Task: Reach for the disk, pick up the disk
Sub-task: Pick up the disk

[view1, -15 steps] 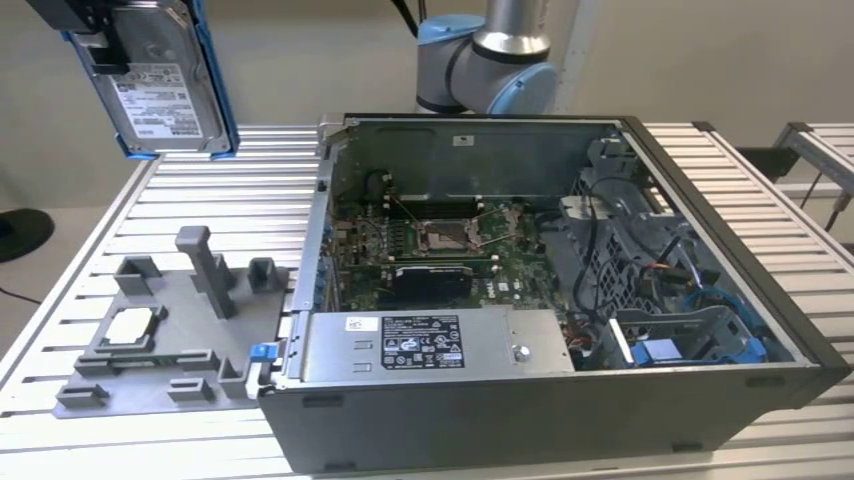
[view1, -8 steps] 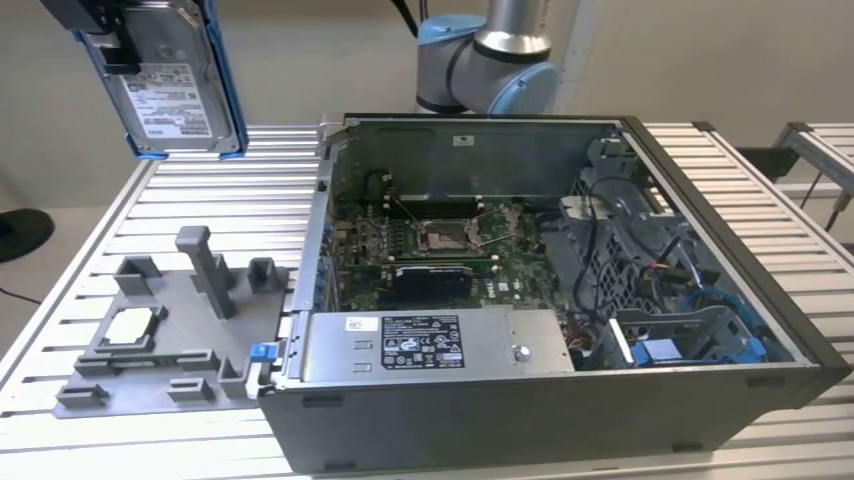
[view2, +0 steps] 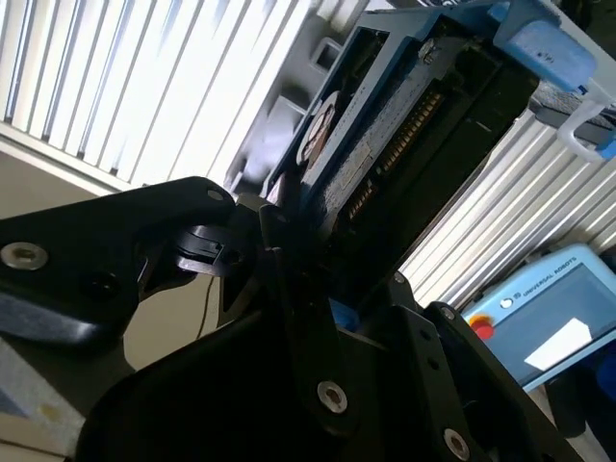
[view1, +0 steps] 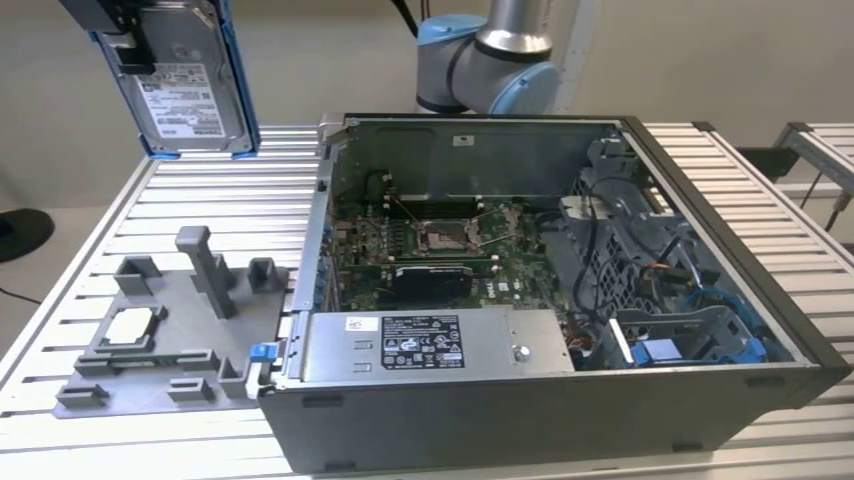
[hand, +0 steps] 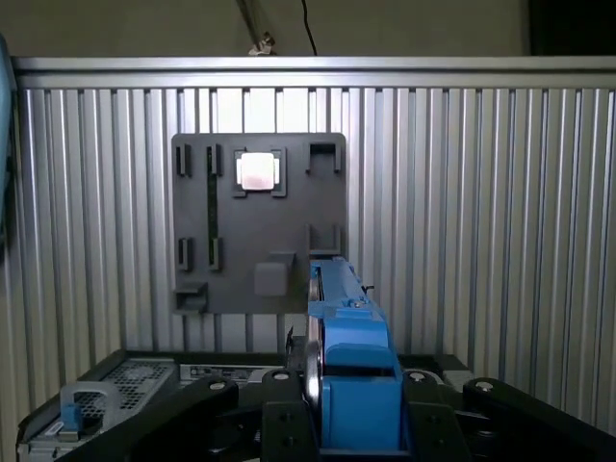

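The disk (view1: 187, 85) hangs upright high above the table's far corner at the exterior view's left, a silver-grey drive with a white label and blue side rails. My gripper (view1: 127, 40) is shut on its upper end, mostly cut off by the picture's edge. In the first wrist view the disk (hand: 348, 385) appears edge-on, its blue rail between the black fingers (hand: 279, 423) of my gripper (hand: 351, 419). The second wrist view has the disk (view2: 404, 106) slanting away from my gripper (view2: 289, 245), circuit side showing.
A grey fixture plate (view1: 174, 330) with upright posts lies on the slatted table (view1: 187, 190) below the disk, holding a small square silver chip (view1: 130, 325). An open computer case (view1: 561, 300) takes up the middle and right. The arm's base (view1: 487, 60) stands behind it.
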